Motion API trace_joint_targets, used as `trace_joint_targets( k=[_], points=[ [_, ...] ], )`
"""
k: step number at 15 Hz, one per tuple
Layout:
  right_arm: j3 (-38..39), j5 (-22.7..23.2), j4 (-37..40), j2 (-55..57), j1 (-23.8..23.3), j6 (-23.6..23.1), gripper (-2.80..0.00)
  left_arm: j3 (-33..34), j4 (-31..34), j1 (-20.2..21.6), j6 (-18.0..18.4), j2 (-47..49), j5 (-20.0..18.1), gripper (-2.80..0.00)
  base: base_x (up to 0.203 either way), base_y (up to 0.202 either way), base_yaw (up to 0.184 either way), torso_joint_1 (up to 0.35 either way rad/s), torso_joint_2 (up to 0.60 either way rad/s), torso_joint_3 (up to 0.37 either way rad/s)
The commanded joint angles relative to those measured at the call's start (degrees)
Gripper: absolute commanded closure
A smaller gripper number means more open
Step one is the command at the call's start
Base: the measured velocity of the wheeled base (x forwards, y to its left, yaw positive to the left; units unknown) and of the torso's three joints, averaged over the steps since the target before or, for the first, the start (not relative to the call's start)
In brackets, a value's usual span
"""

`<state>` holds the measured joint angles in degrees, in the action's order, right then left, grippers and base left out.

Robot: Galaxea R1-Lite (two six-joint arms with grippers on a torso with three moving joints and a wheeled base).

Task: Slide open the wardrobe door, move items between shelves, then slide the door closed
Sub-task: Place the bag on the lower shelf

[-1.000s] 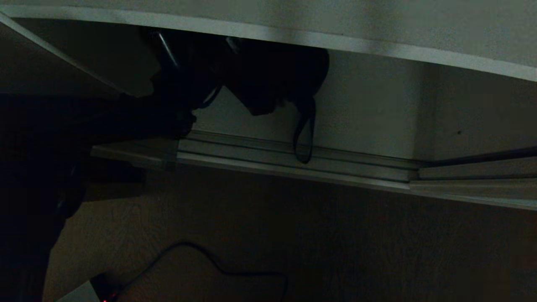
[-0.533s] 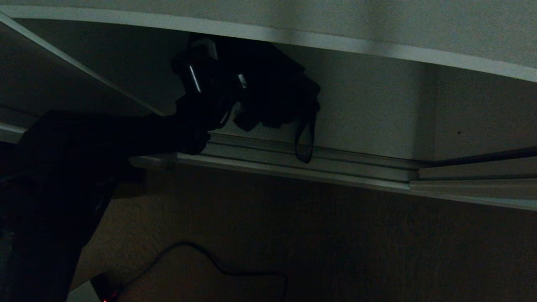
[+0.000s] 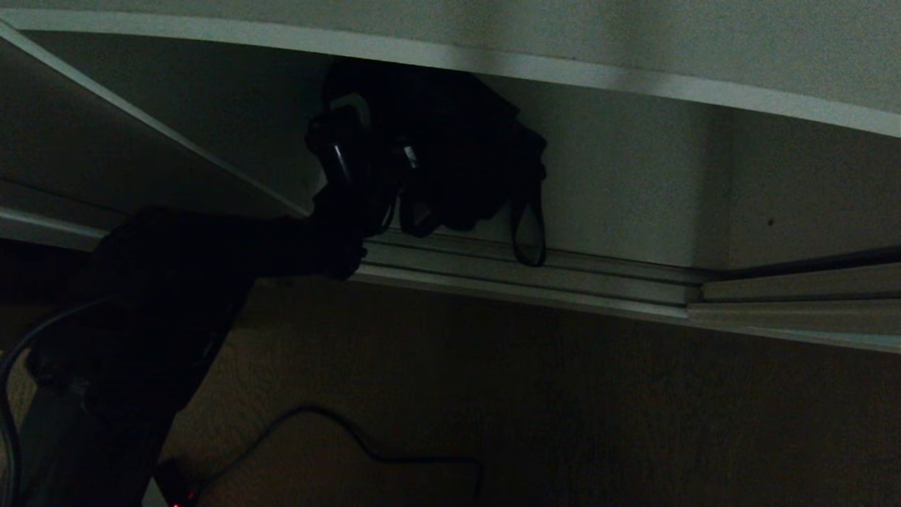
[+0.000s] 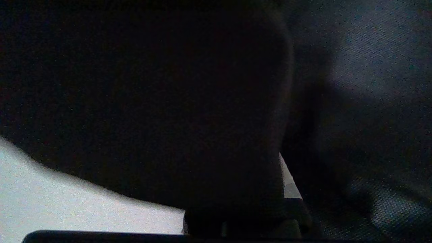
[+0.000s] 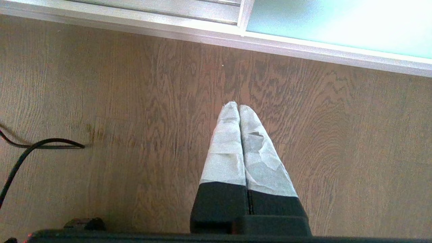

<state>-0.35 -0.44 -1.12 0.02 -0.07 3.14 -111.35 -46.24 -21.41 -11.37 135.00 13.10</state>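
Black left arm enters from lower left of the head view, reaching up and right into the open wardrobe. Left tool [image 3: 394, 176] sits at upper centre, just under the shelf [image 3: 633, 81] edge, jaws together, clamped on the black bag [image 3: 464, 148]. Bag lies immediately right of the tool, bunched against the underside of that shelf, with its strap loop [image 3: 529, 236] hanging straight down to the door track [image 3: 598, 282]. Bag's bulk runs roughly left-right; strap axis is vertical. Left wrist view is almost fully blocked by dark fabric, pale shelf board [image 4: 67, 195] at lower left.

Left arm is the only one near the bag. My read: next move is a carry to another shelf, and the dangling strap could snag on the track.

Right tool [image 5: 239, 108] hangs parked over the wood floor [image 5: 337, 152], padded fingers pressed together, empty; teal door [image 5: 337, 23] at upper right there.

No readable labels or writing anywhere.
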Motion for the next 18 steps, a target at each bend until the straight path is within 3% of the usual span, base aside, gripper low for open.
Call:
trace_joint_targets(
  k=[1,3,8,10,13,14,18],
  points=[
    [0.0,0.0,0.0,-0.1,0.0,0.0,0.0,0.0,-3.7,-0.2,0.2,1.9,1.5,0.0,0.0,0.0,0.0,0.0,0.0,0.0],
    [0.0,0.0,0.0,-0.1,0.0,0.0,0.0,0.0,-8.2,-0.8,0.8,3.1,5.9,0.0,0.0,0.0,0.0,0.0,0.0,0.0],
    [0.0,0.0,0.0,-0.1,0.1,0.0,0.0,-0.1,-21.2,-2.2,5.7,5.0,6.5,0.0,0.0,0.0,0.0,0.0,0.0,0.0],
    [0.0,0.0,0.0,-0.1,0.0,0.0,0.0,-0.1,-23.6,-3.0,7.4,5.4,5.6,0.0,0.0,0.0,0.0,0.0,0.0,0.0],
    [0.0,0.0,0.0,-0.1,0.0,0.0,0.0,-0.2,-20.3,-3.0,7.3,6.5,4.6,0.0,0.0,0.0,0.0,0.0,0.0,0.0],
    [0.0,0.0,0.0,-0.1,0.0,0.0,0.0,-0.2,-19.0,-3.0,7.4,7.1,4.9,-2.8,0.0,0.0,0.0,0.0,0.0,0.0],
    [0.0,0.0,0.0,-0.1,0.0,0.0,0.0,-0.1,-14.0,-3.0,4.7,7.6,4.5,-2.8,0.0,0.0,0.0,0.0,0.0,0.0]
  ],
)
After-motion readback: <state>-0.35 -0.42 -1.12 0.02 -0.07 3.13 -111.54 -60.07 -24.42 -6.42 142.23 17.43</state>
